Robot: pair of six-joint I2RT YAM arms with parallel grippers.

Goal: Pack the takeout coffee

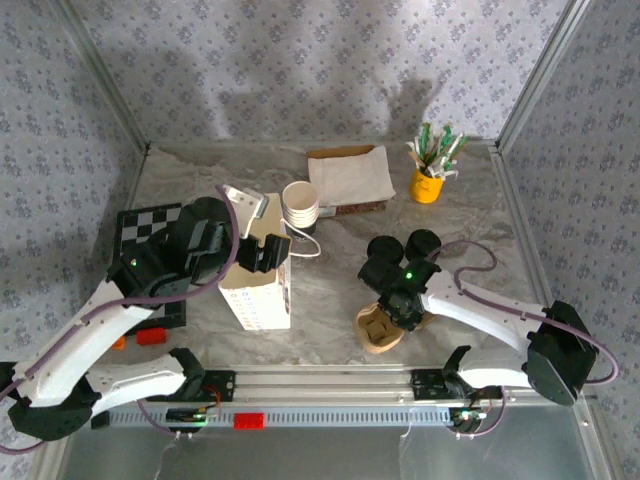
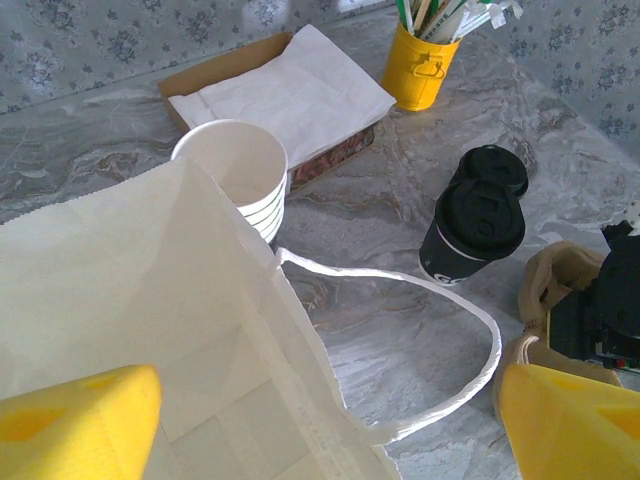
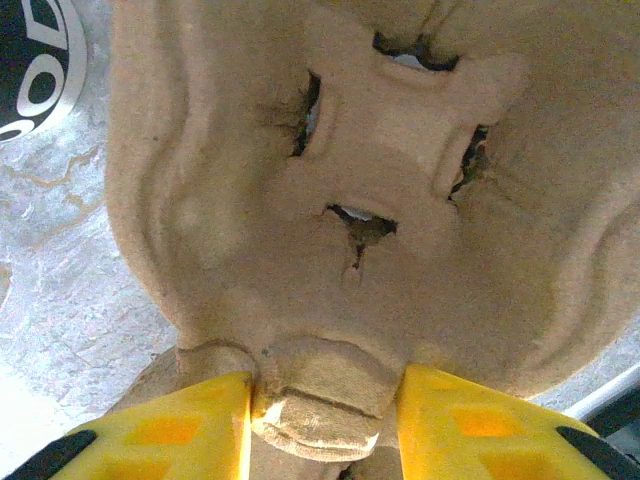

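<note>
Pulp carrier (image 3: 380, 180) pinched by right end effector (image 3: 325, 400), white cup (image 1: 300, 203) beside bag (image 1: 258, 292)

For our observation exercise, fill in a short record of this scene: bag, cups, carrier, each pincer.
paper bag: mouth open, next to white cup stack
black lidded cup: upright on table
pulp carrier: edge tab pinched by right pincer
left pincer: open, above bag mouth
</note>
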